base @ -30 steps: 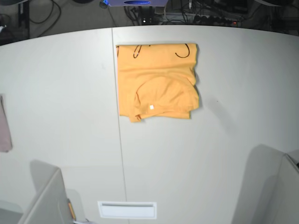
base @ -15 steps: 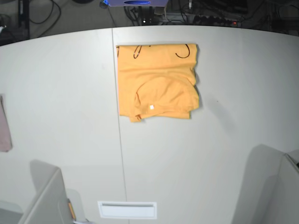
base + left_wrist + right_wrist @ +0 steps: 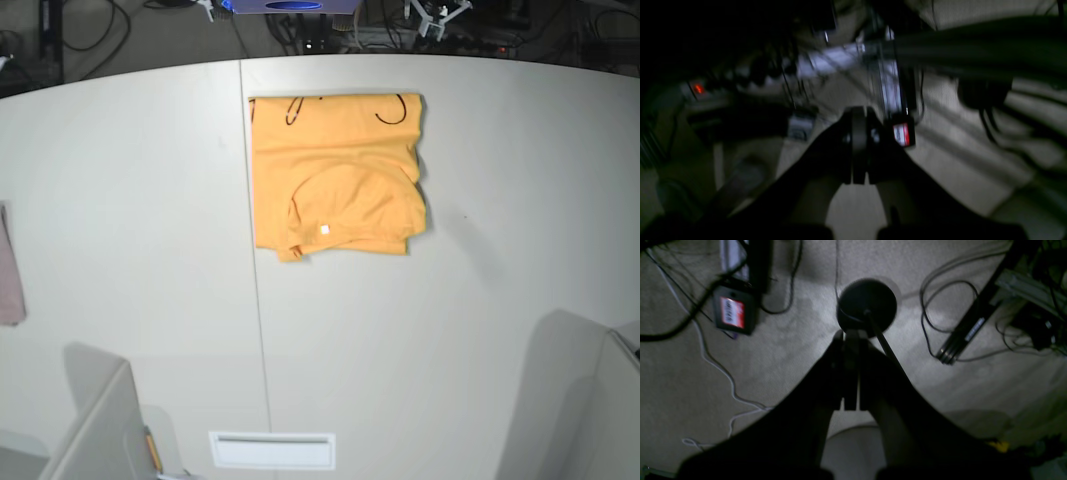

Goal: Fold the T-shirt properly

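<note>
While both grippers are pressed together with nothing between them, the left gripper (image 3: 858, 111) hangs over a dark, blurry floor, maybe near a power strip (image 3: 698, 89); the right gripper (image 3: 851, 335) points down at carpet (image 3: 780, 353) and cables (image 3: 940, 303); far from both, the T-shirt (image 3: 335, 175) lies folded on the table (image 3: 450, 330), its white tag (image 3: 324, 230) up; a pinkish cloth (image 3: 9, 270) lies at the table's edge.

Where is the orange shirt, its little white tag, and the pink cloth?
T-shirt (image 3: 335, 150): base view, upper flat panel.
white tag (image 3: 324, 230): base view, its middle.
pink cloth (image 3: 9, 270): base view, visible strip at the left edge.
</note>
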